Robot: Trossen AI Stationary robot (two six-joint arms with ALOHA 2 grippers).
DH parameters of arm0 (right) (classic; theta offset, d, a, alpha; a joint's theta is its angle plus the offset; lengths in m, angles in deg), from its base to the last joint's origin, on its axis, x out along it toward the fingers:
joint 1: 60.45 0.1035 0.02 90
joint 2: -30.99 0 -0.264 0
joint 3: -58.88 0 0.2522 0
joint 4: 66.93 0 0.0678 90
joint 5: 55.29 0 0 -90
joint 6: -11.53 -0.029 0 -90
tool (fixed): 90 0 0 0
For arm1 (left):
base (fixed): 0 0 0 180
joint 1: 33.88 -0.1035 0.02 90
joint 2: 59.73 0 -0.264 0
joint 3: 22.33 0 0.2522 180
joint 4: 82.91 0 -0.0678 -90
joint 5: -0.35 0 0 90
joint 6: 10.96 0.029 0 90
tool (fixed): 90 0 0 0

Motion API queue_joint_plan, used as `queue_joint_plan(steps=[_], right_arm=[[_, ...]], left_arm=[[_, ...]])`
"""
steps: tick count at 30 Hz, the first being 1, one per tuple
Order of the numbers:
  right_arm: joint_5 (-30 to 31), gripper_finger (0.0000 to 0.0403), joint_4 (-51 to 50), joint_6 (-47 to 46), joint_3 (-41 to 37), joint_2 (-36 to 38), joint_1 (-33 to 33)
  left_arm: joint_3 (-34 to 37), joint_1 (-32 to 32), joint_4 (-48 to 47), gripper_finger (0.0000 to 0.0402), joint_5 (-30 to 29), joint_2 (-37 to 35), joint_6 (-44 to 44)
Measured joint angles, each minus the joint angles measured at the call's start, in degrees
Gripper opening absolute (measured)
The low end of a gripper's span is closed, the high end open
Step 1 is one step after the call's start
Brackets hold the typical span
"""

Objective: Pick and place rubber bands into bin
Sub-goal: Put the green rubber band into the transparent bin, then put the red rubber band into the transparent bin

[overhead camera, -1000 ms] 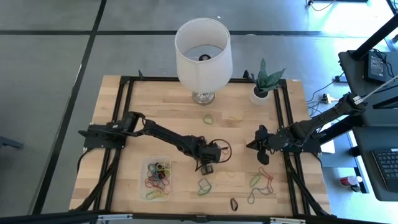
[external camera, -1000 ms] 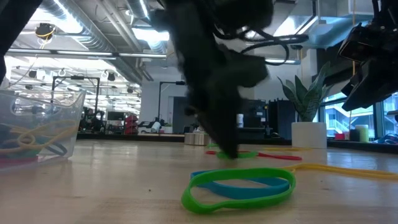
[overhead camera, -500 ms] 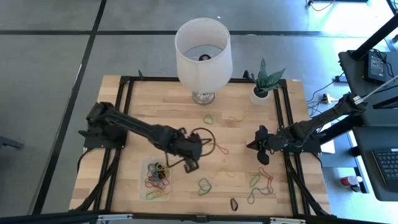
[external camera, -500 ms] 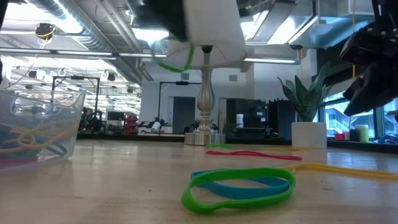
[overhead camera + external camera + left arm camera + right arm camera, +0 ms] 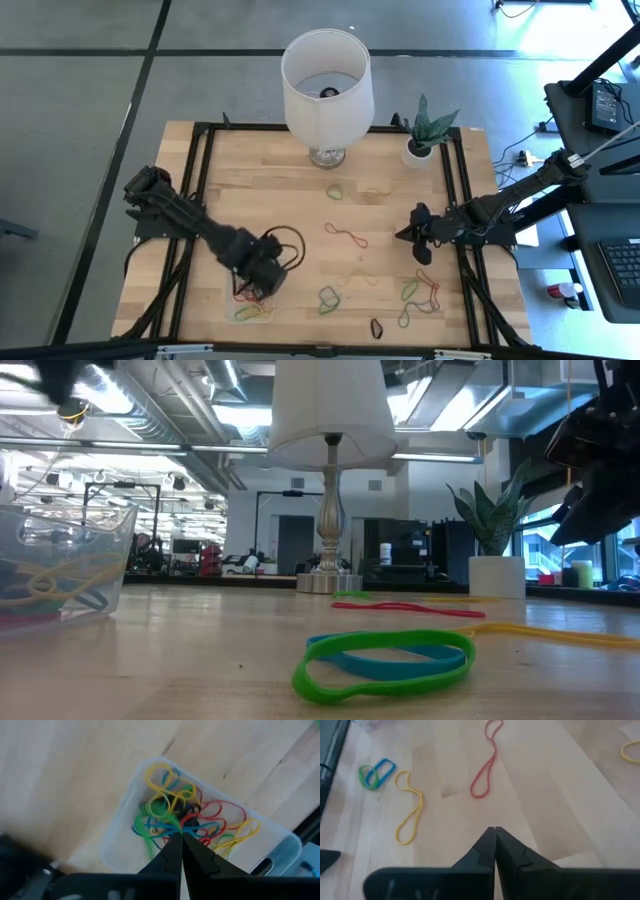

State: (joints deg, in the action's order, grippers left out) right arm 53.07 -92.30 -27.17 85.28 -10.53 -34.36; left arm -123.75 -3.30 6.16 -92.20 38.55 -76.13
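The bin [image 5: 240, 300], a clear tray, stands near the table's front left and holds several coloured rubber bands [image 5: 200, 815]. My left gripper [image 5: 258, 282] hangs above it, pointing down, shut on a green rubber band [image 5: 148, 840]. Loose rubber bands lie flat on the wood: a red one [image 5: 345, 236], a green and blue pair [image 5: 328, 297], a black one [image 5: 376, 328], and green and red ones [image 5: 418, 293]. My right gripper [image 5: 406, 235] waits shut at the table's right, above bare wood [image 5: 494, 829]. My left gripper pinches the green rubber band [image 5: 169, 827] between its two fingertips, coming from above and pointing down. The band hangs slack below the fingers [image 5: 172, 851] over the bands in the bin; it is blurred, and I cannot tell whether it touches them.
A white lamp [image 5: 327, 80] stands at the back middle and a potted plant [image 5: 422, 140] at the back right. A green band [image 5: 335, 190] and a yellow one [image 5: 376, 190] lie before the lamp. In the low view the green and blue pair [image 5: 385, 660] lies nearest.
My left gripper has risen from the table's middle with the green rubber band, lifting it clear of the wood. It has swung toward the table's left and near edges to above the bin, turning as it went. The red band it stood over now shows.
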Motion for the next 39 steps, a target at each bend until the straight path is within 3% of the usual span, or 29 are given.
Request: queue_joint_plan(steps=[7, 16, 22, 31, 39], right_arm=[[0.0, 0.0010, 1.8, 0.1, 0.0, 0.0, 0.0], [1.9, 0.0010, 6.5, -3.3, -0.1, 0.0, 0.0], [6.2, 0.0010, 9.4, -6.1, 0.0, 0.0, 0.0], [6.2, 0.0004, 10.2, -8.2, 0.1, 0.0, 0.0], [6.1, 0.0002, -6.8, -9.5, 11.9, -3.3, 0.0]], left_arm=[[9.3, 5.7, 11.0, 0.0002, 0.7, 0.0, -6.3], [19.4, 8.8, 29.3, 0.0002, 5.3, 0.0, -7.1], [22.6, 10.2, 30.8, 0.0019, 9.1, 0.0, -5.1], [23.7, 9.9, 30.5, 0.0124, 10.2, 0.0, -2.5], [23.7, 8.1, 28.6, 0.0151, 10.4, -4.2, 1.4]])
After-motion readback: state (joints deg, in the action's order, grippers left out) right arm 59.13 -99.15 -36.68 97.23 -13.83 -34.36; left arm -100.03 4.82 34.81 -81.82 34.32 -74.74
